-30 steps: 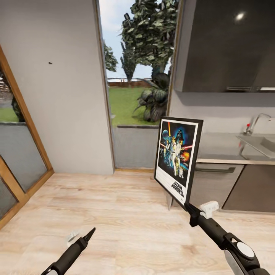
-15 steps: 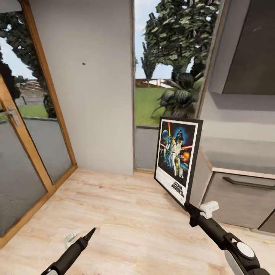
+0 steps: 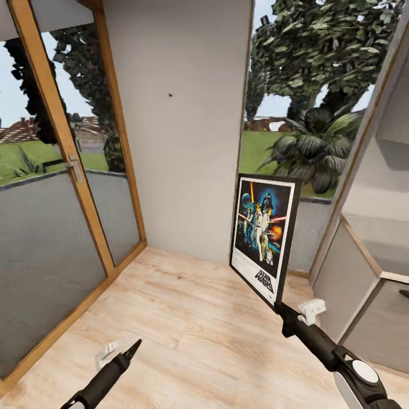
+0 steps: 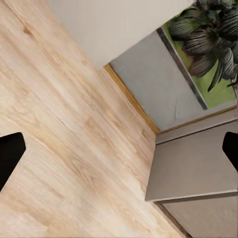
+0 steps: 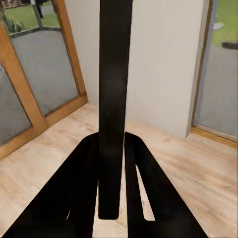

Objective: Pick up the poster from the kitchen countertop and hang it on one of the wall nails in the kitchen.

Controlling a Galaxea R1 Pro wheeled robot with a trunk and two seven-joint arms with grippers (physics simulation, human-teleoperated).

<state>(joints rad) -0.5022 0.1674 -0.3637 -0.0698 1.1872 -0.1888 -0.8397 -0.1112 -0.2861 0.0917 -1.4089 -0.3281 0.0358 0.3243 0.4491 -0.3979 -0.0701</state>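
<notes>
Right hand (image 3: 279, 307) is clamped on the bottom corner of the poster (image 3: 263, 237), holding it upright over the wood floor (image 3: 193, 324), face toward the camera. Left hand (image 3: 135, 347) sits low at about 7 o'clock, fingers spread apart, nothing in it. Up at 11 o'clock there's a nail (image 3: 170, 93) in the grey wall (image 3: 182, 142), well apart from the poster.

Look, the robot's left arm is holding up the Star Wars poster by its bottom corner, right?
Not quite: the right gripper holds the poster by its bottom corner, jaws closed on the frame, as the head view shows. The left gripper holds nothing.
</notes>
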